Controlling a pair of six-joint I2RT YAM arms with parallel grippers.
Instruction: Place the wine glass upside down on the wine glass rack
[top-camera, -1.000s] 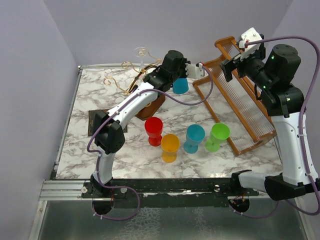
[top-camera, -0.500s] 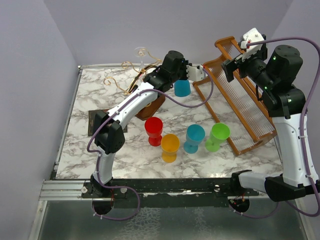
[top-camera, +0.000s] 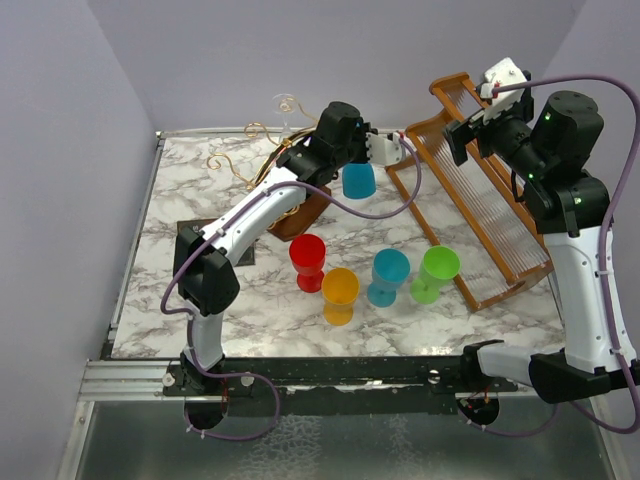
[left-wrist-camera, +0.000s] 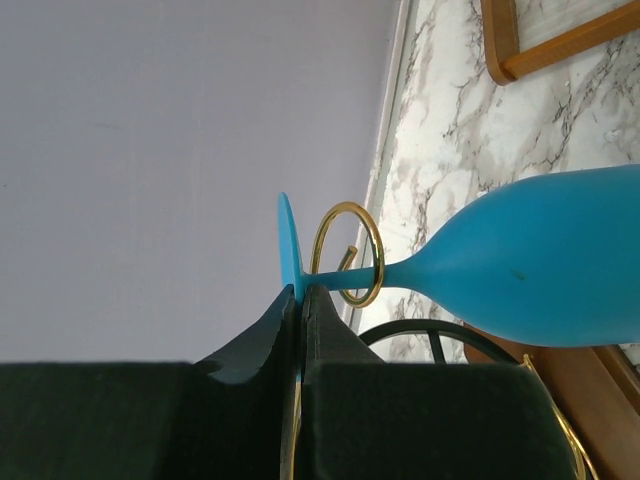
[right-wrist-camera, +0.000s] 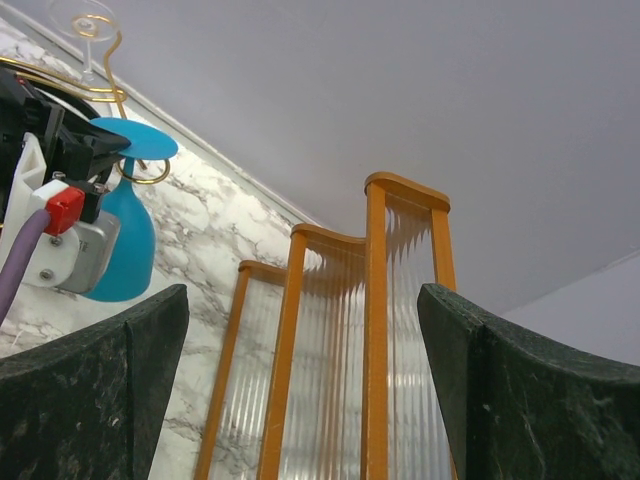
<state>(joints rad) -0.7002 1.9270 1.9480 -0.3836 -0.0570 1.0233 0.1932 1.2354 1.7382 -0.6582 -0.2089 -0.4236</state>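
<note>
Now:
- The left gripper (left-wrist-camera: 301, 296) is clamped tight on the rim of the foot of the blue wine glass (left-wrist-camera: 540, 255), its jaws pressed together with only the thin disc between them.
- That glass hangs upside down in the top view, bowl mouth towards the marble table (top-camera: 200, 300), at about 12 o'clock from the table's middle.
- In the left wrist view its stem runs through a gold wire ring (left-wrist-camera: 346, 205). The foot is on the gripper's side of the ring and the bowl is on the other side.
- The ring belongs to the wine glass rack (top-camera: 305, 217), whose gold scrolls spread towards 10 o'clock from the held glass and whose brown base sits just under the left forearm.
- A clear stemmed glass (right-wrist-camera: 85, 20) shows among the scrolls at the far end of the rack.
- The right gripper (right-wrist-camera: 305, 390) is spread wide and holds nothing. It is raised at 2 o'clock, above the orange-brown slatted rack (top-camera: 490, 210).
- Four more glasses stand upright in a cluster at 6 o'clock from the held one: red (top-camera: 307, 260), orange (top-camera: 340, 293), a second blue (top-camera: 388, 275) and green (top-camera: 435, 272), the green one beside the slatted rack's near edge.
</note>
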